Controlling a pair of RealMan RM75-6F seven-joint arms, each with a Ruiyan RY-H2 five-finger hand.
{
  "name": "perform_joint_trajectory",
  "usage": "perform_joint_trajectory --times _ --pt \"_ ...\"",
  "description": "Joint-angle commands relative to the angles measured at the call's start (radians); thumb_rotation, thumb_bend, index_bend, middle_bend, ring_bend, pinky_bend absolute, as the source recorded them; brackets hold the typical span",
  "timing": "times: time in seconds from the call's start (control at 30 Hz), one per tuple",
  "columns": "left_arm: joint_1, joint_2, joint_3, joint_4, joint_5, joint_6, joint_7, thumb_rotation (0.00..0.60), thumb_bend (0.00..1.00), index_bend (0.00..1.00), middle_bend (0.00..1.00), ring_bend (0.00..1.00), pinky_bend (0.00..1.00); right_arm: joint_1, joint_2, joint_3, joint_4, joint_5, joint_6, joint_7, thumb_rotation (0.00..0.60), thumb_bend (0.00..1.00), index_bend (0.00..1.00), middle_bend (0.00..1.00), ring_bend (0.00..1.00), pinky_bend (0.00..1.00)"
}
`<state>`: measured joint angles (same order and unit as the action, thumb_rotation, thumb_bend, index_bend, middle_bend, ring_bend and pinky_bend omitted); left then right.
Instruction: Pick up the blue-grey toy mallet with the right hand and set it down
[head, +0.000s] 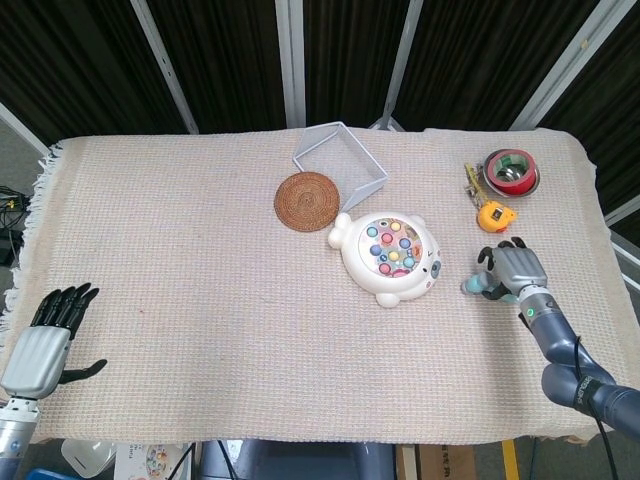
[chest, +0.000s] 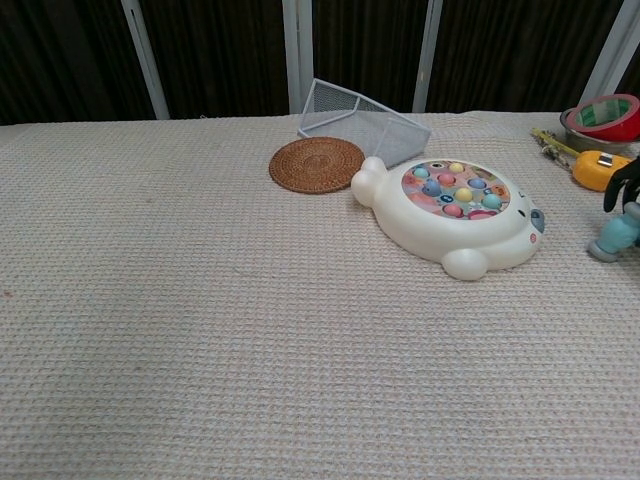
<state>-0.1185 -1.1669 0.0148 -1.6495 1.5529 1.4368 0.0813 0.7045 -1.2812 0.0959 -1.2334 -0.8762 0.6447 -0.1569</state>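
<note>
No brand, label or writing is legible to me on any object. My right hand (head: 514, 270) sits at the table's right side, its dark fingers (chest: 628, 183) partly open above the blue-grey toy mallet (head: 476, 289). The mallet shows a pale blue-grey rounded end projecting leftward from the hand; in the chest view it appears as a short cylinder with a flared grey base (chest: 612, 238), partly cut by the frame edge. It lies just right of the white animal-shaped game board (head: 388, 257), whose face carries coloured round pegs. I cannot tell whether the mallet touches the woven cloth (head: 200, 260). My left hand (head: 45, 338) rests at the near left edge, fingers extended and thumb out, holding nothing. Behind the board: a round wicker coaster (head: 307, 201), a tipped wire basket (head: 341, 157), a yellow tape measure (head: 493, 216), and a metal bowl (head: 513, 172) holding a red-and-green ring.
</note>
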Motion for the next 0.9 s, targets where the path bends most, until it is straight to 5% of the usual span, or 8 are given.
perform_joint_trajectory --times 0.03,0.27,0.47,0.67,0.9 --pt "0.000 0.000 -0.001 0.000 0.001 0.002 -0.001 0.600 0.06 0.00 0.00 0.00 0.00 -0.007 0.010 -0.001 -0.015 0.000 0.012 -0.002 0.600 0.23 0.33 0.38 0.13 0.00" --pt "-0.002 0.000 -0.003 0.002 0.000 0.001 -0.004 0.600 0.06 0.00 0.00 0.00 0.00 -0.041 0.074 0.001 -0.094 -0.032 0.049 0.028 0.600 0.23 0.05 0.19 0.01 0.00" --pt "-0.004 0.000 -0.007 0.004 -0.005 -0.002 -0.011 0.600 0.06 0.00 0.00 0.00 0.00 -0.122 0.165 0.006 -0.239 -0.120 0.185 0.086 0.600 0.23 0.02 0.16 0.00 0.00" --pt "-0.001 -0.006 -0.009 0.018 -0.009 0.002 -0.025 0.600 0.06 0.00 0.00 0.00 0.00 -0.296 0.196 -0.007 -0.354 -0.287 0.529 0.152 0.600 0.23 0.02 0.08 0.00 0.00" --pt "0.014 -0.010 -0.003 0.028 0.020 0.042 -0.035 0.600 0.06 0.00 0.00 0.00 0.00 -0.467 0.117 -0.063 -0.341 -0.457 0.856 0.141 0.600 0.23 0.02 0.06 0.00 0.00"
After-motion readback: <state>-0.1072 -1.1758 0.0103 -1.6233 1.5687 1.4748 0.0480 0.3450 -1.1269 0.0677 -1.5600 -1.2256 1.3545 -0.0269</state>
